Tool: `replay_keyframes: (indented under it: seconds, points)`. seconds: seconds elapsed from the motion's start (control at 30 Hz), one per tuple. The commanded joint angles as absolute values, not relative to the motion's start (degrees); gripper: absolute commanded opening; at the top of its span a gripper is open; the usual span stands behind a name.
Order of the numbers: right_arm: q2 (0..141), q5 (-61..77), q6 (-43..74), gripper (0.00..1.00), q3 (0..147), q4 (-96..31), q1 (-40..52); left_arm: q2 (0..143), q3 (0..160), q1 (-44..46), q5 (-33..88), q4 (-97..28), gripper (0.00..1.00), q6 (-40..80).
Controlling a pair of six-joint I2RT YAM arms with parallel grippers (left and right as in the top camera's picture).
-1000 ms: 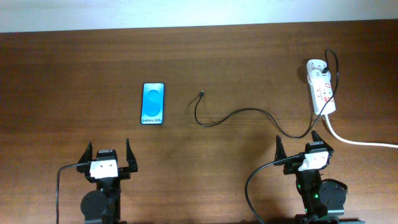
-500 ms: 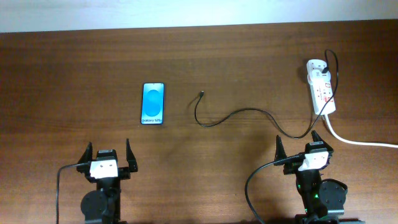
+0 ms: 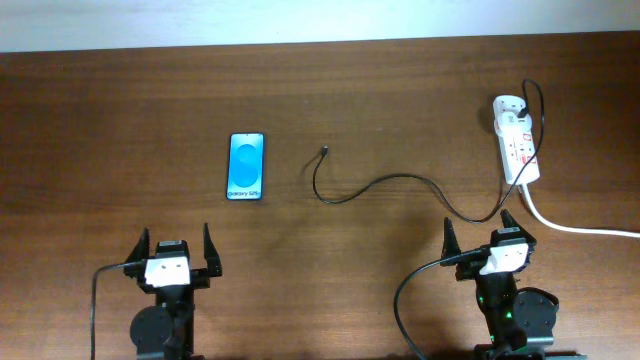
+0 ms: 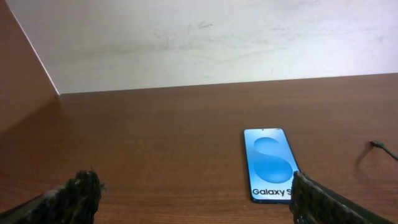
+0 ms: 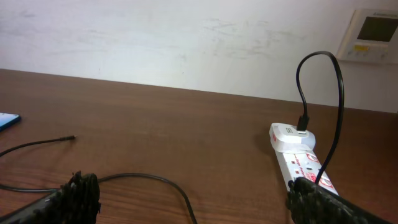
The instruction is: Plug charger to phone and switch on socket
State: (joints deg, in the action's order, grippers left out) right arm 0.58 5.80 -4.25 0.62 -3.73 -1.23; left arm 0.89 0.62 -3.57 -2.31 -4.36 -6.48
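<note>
The phone (image 3: 246, 167) lies flat left of centre, blue screen up; it also shows in the left wrist view (image 4: 270, 163). The charger, a thin black cable (image 3: 400, 181), curls across the middle, its plug tip (image 3: 323, 151) free on the table right of the phone; the tip also shows in the right wrist view (image 5: 72, 138). Its other end enters a white adapter (image 3: 507, 106) on the socket (image 3: 520, 150), a white strip at the far right (image 5: 303, 163). My left gripper (image 3: 177, 247) and right gripper (image 3: 482, 232) are open and empty near the front edge.
A thick white cord (image 3: 575, 226) runs from the socket off the right edge. A pale wall (image 4: 205, 37) rises behind the table's far edge, with a white wall panel (image 5: 375, 27) at the right. The table is dark brown wood (image 3: 130, 110).
</note>
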Motion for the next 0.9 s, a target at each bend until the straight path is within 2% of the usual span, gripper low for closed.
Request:
replay_keyframes:
  seconds: [0.0, 0.13, 0.27, 0.57, 0.67, 0.7, 0.87]
  points:
    - [0.2, 5.7, -3.6, 0.98, 0.3, -4.1, -0.8, 0.3, 0.5, -3.9, -0.2, -4.5, 1.00, -7.4]
    - [0.2, 5.7, -3.6, 0.98, 0.3, -4.1, -0.8, 1.2, 0.9, -3.9, 1.8, -0.7, 0.99, -6.8]
    - [0.2, 5.7, -3.6, 0.98, 0.3, -4.1, -0.8, 9.8, 6.7, -3.9, 3.5, 1.0, 0.99, -4.4]
    - [0.2, 5.7, -3.6, 0.99, 0.3, -4.1, -0.8, 46.8, 32.6, -3.9, 11.6, -0.9, 0.99, -4.4]
    - [0.2, 5.7, -3.6, 0.98, 0.3, -4.1, -0.8, 60.1, 45.9, -3.9, 15.1, -9.8, 0.99, -4.4]
    - [0.2, 5.7, -3.6, 0.99, 0.3, -4.1, -0.8, 68.1, 55.3, -3.9, 15.7, -16.9, 0.99, -4.4]
    - [0.2, 5.7, -3.6, 0.98, 0.3, -4.1, -0.8, 88.5, 81.1, -3.9, 15.7, -39.2, 0.99, -4.8]
